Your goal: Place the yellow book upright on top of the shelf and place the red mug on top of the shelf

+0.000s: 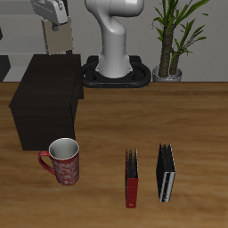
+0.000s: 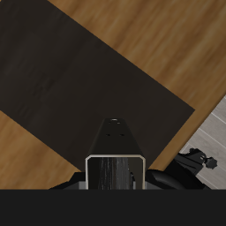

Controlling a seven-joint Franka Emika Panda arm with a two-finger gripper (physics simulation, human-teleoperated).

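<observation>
No legible txt: book (image 1: 60, 41), shelf (image 1: 46, 96)

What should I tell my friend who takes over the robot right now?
The gripper: jaws shut on the yellow book, held upright over the back of the shelf, not let go.
The red mug: standing on the table in front of the shelf.
Done: book picked up.
Left: set the book upright on the shelf and release it, then put the mug on top too.
</observation>
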